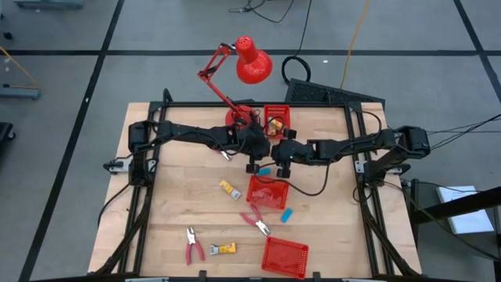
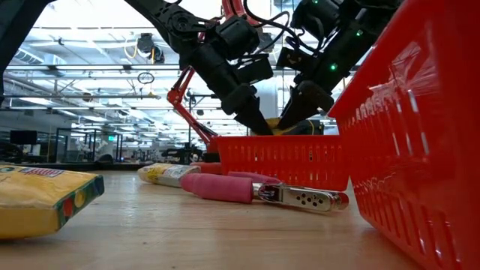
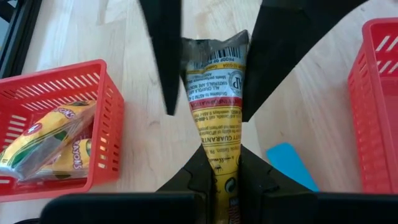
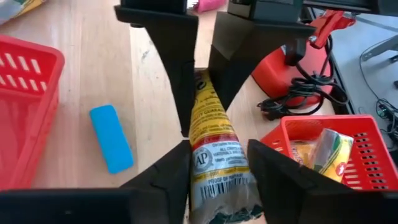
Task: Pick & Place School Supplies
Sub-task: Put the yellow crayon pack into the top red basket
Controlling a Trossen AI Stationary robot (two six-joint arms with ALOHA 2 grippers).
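A yellow crayon pack point(image 3: 214, 112) with dark print hangs in the air at mid-table between my two grippers. My left gripper point(image 3: 222, 157) is shut on its narrow end. My right gripper point(image 4: 219, 147) faces it from the other side, open, its fingers point(image 3: 166, 68) on either side of the pack's wide crumpled end point(image 4: 221, 174). In the high view both grippers point(image 1: 254, 160) point(image 1: 283, 160) meet just in front of the far basket. A light-blue eraser point(image 1: 264, 171) lies on the table right below them. My left gripper pinches the pack's narrow end point(image 3: 217, 140) between its two fingers, squeezing it thin. The fingers come slanting down from the table's left, along the pack. The pack is lifted clear of the table. My right gripper's fingers point(image 4: 180, 165) lie close along the wide end's sides; whether they touch it I cannot tell.
A red mesh basket point(image 1: 275, 119) at the far edge holds yellow packs, with the red lamp point(image 1: 249, 63) beside it. Two more red baskets point(image 1: 268, 190) point(image 1: 284, 256) stand nearer. Loose on the wood lie yellow packs point(image 1: 229, 189) point(image 1: 225, 249), red-handled pliers point(image 1: 256, 222) point(image 1: 193, 245) and another eraser point(image 1: 286, 213).
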